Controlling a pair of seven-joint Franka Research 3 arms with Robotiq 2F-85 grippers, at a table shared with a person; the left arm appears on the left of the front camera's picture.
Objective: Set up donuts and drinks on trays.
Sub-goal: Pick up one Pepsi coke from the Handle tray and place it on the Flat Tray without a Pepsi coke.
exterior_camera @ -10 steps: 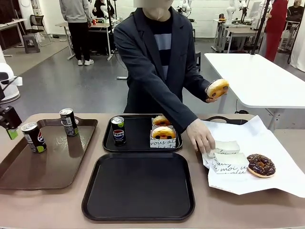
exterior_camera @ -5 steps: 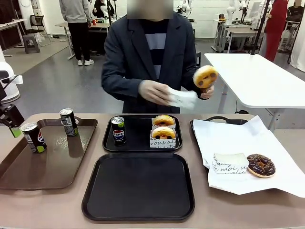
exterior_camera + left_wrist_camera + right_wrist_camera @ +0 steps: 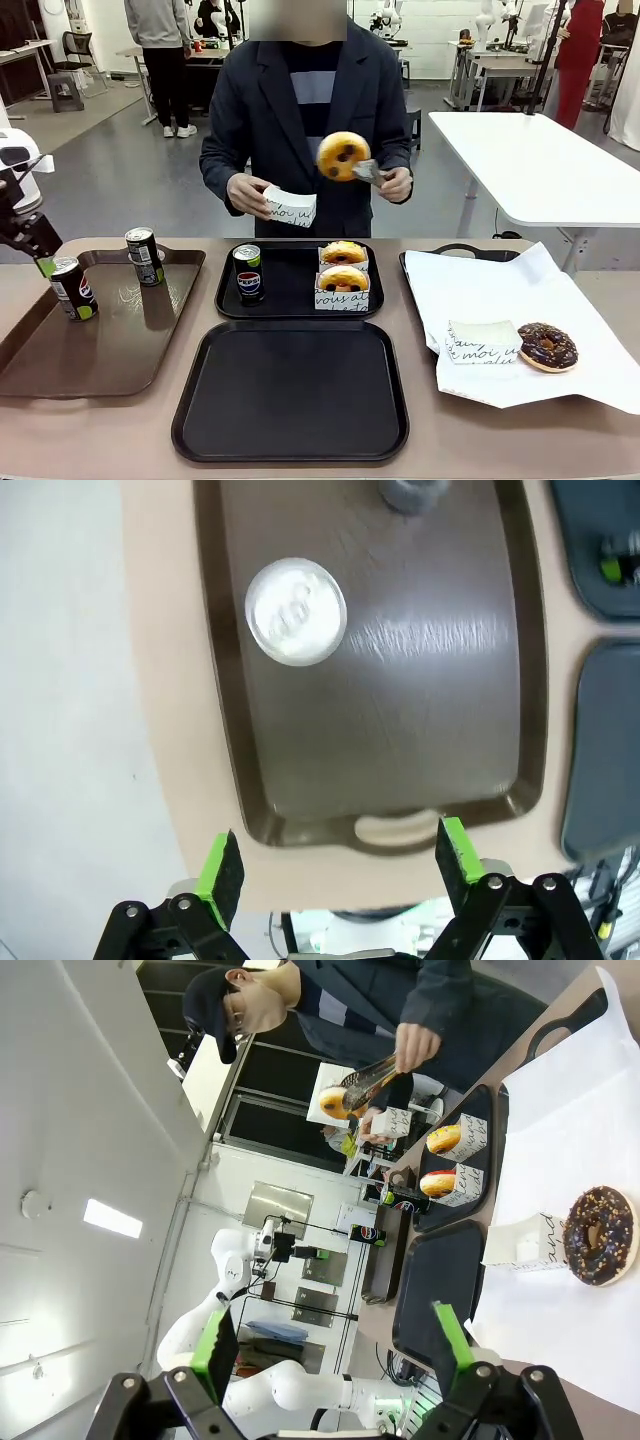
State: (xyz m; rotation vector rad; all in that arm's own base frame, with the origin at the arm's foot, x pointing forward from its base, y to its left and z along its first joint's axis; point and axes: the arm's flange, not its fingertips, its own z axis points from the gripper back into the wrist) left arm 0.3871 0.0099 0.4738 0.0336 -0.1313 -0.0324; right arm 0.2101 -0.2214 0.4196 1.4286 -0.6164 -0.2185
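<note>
The left tool (image 3: 337, 858) gapes wide, empty, over the brown tray (image 3: 400, 730) near a Pepsi can (image 3: 296, 597); the right tool (image 3: 332, 1340) is open, empty. Boxed donuts (image 3: 343, 283) sit in the upper-centre black tray (image 3: 290, 285) on the tabletop (image 3: 100, 430).

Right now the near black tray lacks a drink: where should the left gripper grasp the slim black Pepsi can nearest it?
Likely its round sides, from above: the can stands upright on the brown plastic tray, clear all round, below the open left gripper.

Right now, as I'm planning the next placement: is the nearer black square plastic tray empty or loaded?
Empty: the nearer black square plastic tray has a bare black floor from rim to rim, nothing standing on it.
</note>
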